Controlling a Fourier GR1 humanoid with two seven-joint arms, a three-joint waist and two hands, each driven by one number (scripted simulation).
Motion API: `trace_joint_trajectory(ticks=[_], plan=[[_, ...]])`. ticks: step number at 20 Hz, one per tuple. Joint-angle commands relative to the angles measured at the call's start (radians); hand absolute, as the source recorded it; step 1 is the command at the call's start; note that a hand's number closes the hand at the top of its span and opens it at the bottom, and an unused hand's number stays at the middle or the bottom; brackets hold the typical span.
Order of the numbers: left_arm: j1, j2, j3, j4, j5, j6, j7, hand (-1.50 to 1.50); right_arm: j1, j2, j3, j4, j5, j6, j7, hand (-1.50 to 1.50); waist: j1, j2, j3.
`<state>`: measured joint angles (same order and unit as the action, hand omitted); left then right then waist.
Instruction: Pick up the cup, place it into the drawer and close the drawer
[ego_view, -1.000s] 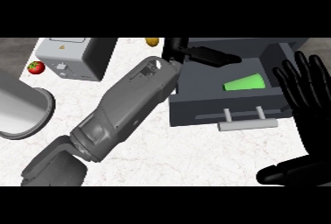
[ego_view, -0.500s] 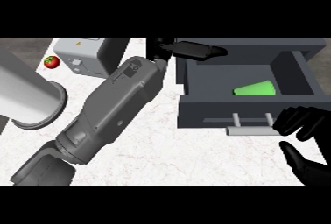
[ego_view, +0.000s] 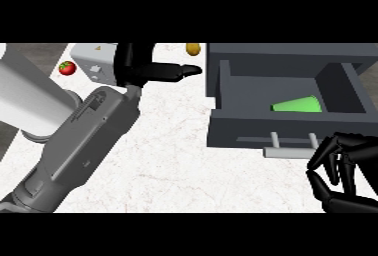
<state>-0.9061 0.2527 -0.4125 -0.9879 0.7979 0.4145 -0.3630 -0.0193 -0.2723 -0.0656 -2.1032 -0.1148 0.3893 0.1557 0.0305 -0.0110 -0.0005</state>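
We see only part of the green cup (ego_view: 299, 105), its lower portion hidden behind the drawer's (ego_view: 288, 131) front wall; the drawer's right side runs past the frame edge; the right hand (ego_view: 341, 172) is cut off at the lower right corner; the left hand (ego_view: 148, 70) covers part of the grey box (ego_view: 94, 62); the small yellow object (ego_view: 193, 49) is too small for us to identify.

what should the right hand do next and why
Probably push the drawer front inward with the right hand. The green cup already lies inside the open drawer, and that hand sits curled just beside the handle. The left hand is off to the side, away from the drawer.
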Motion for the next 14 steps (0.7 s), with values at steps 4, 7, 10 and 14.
trace_joint_trajectory(ticks=[4, 7, 10, 14], plan=[[0.303, 0.128, 0.014, -0.313, -0.002, 0.004, 0.053, -1.50, 0.025, 0.019, 0.052, 0.068, 0.160, -0.015, -0.050, 1.50, -0.009, 0.006, 0.001], [0.393, 0.232, 0.063, -0.425, 0.032, -0.056, 0.088, -1.50, -0.030, 0.049, 0.138, 0.122, 0.300, -0.060, -0.063, 1.50, 0.004, 0.006, 0.001], [0.460, 0.223, 0.091, -0.416, 0.038, -0.113, 0.023, -1.50, -0.048, -0.050, 0.127, 0.166, 0.393, -0.014, -0.169, 1.50, -0.004, 0.009, 0.001], [0.503, 0.268, 0.122, -0.433, 0.055, -0.171, 0.035, -1.50, -0.056, -0.078, 0.252, 0.223, 0.635, -0.076, -0.234, 1.50, -0.007, 0.011, 0.001]])
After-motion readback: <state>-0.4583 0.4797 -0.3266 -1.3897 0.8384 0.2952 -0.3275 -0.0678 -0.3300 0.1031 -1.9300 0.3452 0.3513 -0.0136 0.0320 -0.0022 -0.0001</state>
